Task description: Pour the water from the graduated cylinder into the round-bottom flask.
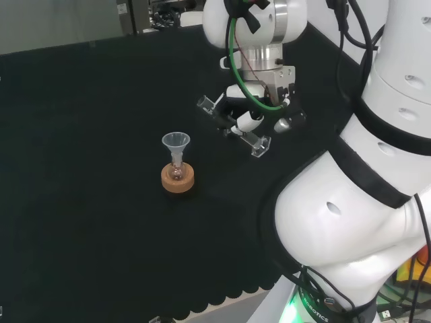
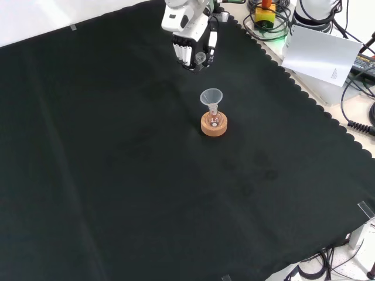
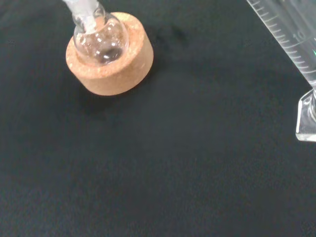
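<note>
Overhead, the hand held the tilted graduated cylinder in curled fingers, right of the funnel-topped round-bottom flask.

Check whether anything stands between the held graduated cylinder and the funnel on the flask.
Nothing visible does. The hand holds the graduated cylinder tilted above bare black cloth, and the funnel in the round-bottom flask on its cork ring stands open.
</note>
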Controlling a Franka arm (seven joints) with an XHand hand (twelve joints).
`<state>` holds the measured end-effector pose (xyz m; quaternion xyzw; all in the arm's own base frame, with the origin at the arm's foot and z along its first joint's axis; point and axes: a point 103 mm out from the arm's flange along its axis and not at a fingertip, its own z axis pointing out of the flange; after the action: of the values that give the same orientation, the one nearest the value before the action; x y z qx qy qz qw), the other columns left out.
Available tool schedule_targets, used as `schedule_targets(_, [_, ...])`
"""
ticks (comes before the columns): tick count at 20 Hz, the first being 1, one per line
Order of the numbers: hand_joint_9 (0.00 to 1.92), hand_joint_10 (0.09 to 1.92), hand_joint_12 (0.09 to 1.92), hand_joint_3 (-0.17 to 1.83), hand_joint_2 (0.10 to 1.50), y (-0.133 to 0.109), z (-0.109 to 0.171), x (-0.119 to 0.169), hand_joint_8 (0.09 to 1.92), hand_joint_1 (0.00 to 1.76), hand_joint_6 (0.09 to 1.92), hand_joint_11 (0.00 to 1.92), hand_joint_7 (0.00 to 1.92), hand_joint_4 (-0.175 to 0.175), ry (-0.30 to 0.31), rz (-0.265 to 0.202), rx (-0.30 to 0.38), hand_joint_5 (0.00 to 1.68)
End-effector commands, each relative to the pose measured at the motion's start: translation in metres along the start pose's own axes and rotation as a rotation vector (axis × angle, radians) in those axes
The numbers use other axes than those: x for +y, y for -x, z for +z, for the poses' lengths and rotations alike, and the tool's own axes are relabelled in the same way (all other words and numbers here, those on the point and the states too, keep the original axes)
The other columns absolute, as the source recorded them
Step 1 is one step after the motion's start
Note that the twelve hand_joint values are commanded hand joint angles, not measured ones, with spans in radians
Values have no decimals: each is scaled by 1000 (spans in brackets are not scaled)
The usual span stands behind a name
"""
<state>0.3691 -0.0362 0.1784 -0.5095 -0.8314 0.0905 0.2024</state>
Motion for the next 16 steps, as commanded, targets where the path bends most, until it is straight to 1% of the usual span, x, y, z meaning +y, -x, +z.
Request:
schedule_targets(1, [1344, 232, 774, 0, 1146, -4, 0, -3, 1097, 1248, 1111, 1186, 940, -175, -169, -12, -59, 906])
schedule_targets(5, [1345, 229, 773, 0, 1146, -8, 1, -4, 1096, 1249, 1110, 1186, 941, -175, -220, -12, -76, 907])
schedule_targets(16, [1349, 221, 771, 0, 1145, -11, 2, -2, 1095, 1249, 1109, 1187, 942, -175, -331, 24, -110, 907])
